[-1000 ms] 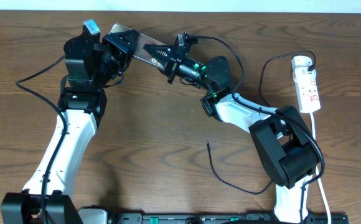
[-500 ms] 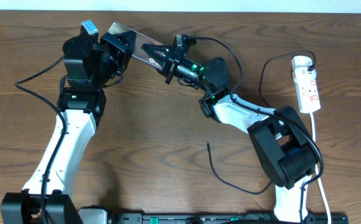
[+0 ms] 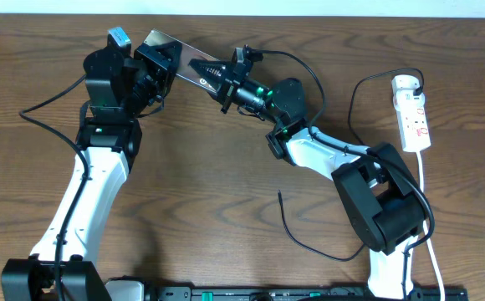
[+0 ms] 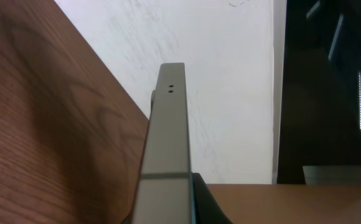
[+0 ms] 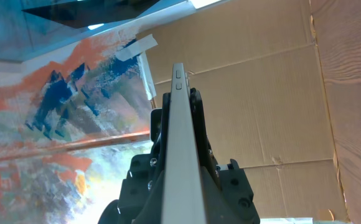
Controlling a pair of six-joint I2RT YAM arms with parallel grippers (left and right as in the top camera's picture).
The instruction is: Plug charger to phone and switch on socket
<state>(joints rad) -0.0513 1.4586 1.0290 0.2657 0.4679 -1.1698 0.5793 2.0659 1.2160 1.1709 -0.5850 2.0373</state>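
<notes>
Phone (image 3: 194, 67), held up nearly flat at 11 o'clock, sits clamped in both the left hand (image 3: 165, 60) and the right hand (image 3: 215, 77), so one hand should hold it steady while the other frees itself for the charger (image 3: 293, 239) at 5 o'clock.

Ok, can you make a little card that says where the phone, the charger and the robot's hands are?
phone: at the far side of the table, between both grippers
left gripper: shut on one end of the phone
right gripper: shut on the other end
charger plug tip: loose on the table, not in the phone
socket: by the right edge, untouched
</notes>
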